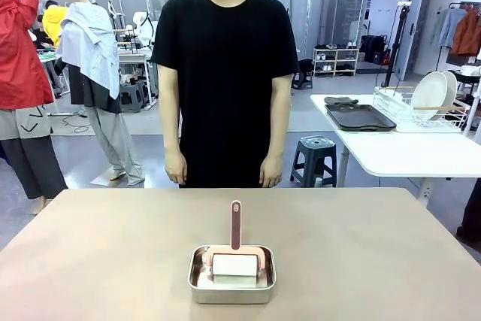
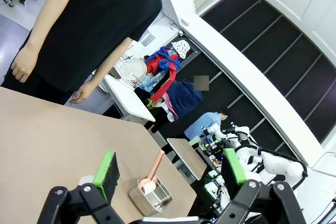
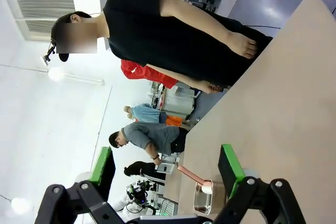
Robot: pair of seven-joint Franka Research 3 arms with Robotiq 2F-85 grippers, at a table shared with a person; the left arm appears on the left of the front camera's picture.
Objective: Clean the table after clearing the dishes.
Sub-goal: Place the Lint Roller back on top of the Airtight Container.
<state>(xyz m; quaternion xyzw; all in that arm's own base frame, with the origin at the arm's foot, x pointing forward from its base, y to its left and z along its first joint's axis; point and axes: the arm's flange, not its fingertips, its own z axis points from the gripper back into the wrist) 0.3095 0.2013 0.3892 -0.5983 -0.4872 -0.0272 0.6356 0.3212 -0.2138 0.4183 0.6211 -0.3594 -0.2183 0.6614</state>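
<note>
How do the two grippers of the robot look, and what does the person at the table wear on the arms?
Both the left gripper and the right gripper have black linkage fingers with round silver bolts at the joints and bright green pads at the tips. The person wears a black T-shirt with short sleeves; the forearms are uncovered.

The table (image 1: 90, 261) runs past the frame's lower edge.

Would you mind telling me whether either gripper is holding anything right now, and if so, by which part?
Nothing is held: the left gripper and right gripper are both open and empty. The pink-handled roller sits untouched in its steel tin.
</note>
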